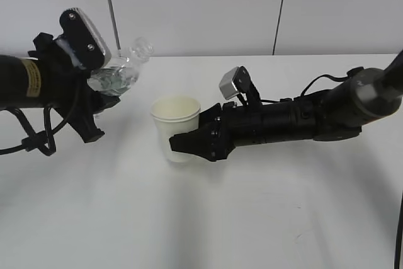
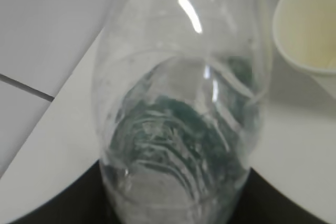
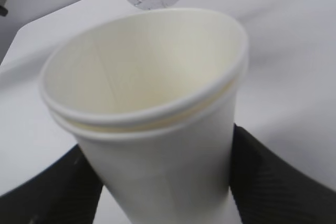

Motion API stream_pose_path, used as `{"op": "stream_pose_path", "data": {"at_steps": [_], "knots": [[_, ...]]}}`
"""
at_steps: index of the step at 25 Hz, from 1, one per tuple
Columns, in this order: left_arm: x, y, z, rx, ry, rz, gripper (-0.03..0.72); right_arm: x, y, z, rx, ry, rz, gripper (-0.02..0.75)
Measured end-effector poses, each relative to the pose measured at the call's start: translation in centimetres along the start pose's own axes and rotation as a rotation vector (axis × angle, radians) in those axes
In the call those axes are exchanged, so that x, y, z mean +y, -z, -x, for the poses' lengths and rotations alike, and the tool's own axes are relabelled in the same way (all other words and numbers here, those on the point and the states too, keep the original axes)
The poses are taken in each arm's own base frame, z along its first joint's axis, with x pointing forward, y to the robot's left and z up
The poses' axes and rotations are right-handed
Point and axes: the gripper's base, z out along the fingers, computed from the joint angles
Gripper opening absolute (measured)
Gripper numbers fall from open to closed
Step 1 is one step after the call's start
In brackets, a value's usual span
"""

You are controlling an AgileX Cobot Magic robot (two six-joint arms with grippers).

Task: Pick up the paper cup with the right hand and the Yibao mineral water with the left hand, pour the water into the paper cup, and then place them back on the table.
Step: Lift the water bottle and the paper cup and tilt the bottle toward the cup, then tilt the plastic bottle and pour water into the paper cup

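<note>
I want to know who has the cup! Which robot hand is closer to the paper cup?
The right hand. Its gripper is closed around the paper cup. The left hand is off to the cup's left, holding the tilted Yibao mineral water, not touching the cup.

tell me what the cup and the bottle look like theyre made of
The paper cup: matte cream paper by the look, with a rolled rim and no shine. A second rim line just below hints at two nested cups.
The Yibao mineral water: thin clear plastic, glossy, with ribbed walls catching bright highlights.
</note>
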Motion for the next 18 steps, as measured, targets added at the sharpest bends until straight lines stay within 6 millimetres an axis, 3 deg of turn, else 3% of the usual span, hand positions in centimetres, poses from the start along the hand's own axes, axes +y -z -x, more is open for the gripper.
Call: {"op": "stream_pose_path", "data": {"at_steps": [11,18], "knots": [[0.3,-0.1,2.0,0.100,-0.174,0.029,0.344,-0.2,-0.1,0.0,0.036,0.011,0.002,0.540],[0.6,0.0,1.8,0.157,-0.244,0.045,0.344,-0.2,-0.1,0.0,0.039,0.008,-0.002,0.540]]}}
